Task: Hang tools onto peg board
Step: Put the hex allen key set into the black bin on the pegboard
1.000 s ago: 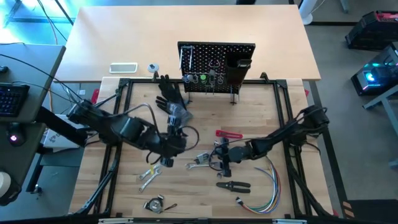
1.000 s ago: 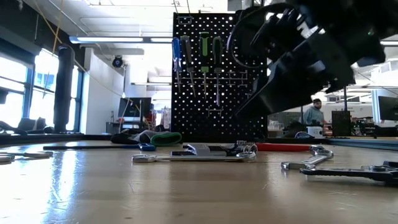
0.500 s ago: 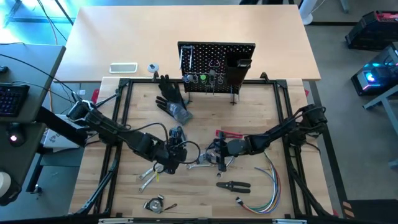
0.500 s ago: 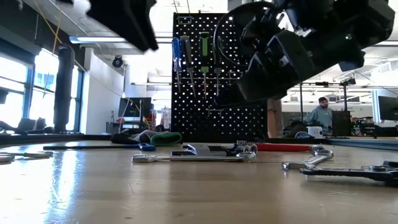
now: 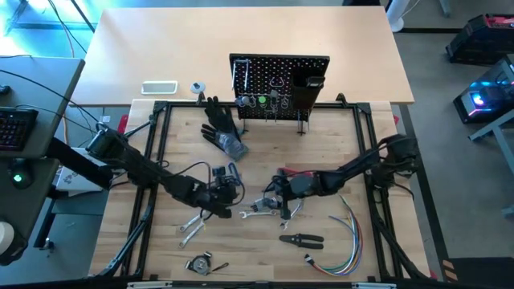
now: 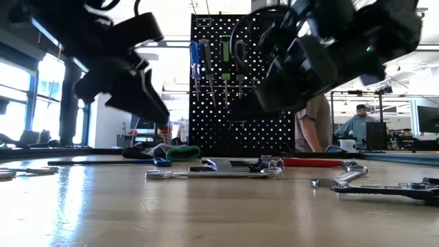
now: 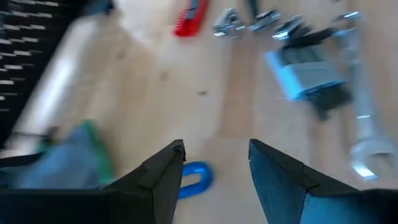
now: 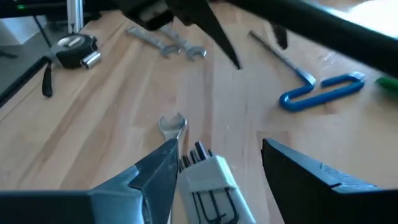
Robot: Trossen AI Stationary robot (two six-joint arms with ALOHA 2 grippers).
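- Since a second ago the left gripper (image 5: pixel 222 195) has dropped low near the blue-handled hex key (image 8: pixel 323 90), while the right gripper (image 5: pixel 277 195) has moved left over the cluster of silver wrenches (image 5: pixel 259 207).
- The left gripper's fingers (image 7: pixel 163 177) are spread with nothing between them; only bare wood and the blue loop of the hex key's handle (image 7: pixel 196 176) show in the gap.
- The right gripper's fingers (image 8: pixel 152 177) are also spread and empty, poised just above a wrench head (image 8: pixel 172 122) and a small grey clip-like piece (image 8: pixel 208 177).
- The peg board (image 5: pixel 279 83) stands upright at the far edge, well apart from both grippers, with a few tools already hanging on it (image 6: pixel 225 56). Still flat on the table are the red-handled tool (image 5: pixel 299 172), the dark pliers (image 5: pixel 301 238) and more wrenches (image 5: pixel 190 228) at near left.
- Risk, as I judge it: the two grippers work close together over the same patch, so either arm reaching further in could strike the other.
- A second risk: the wrenches lie flat and overlapping, so a closing pinch may catch two at once or slip off thin metal.
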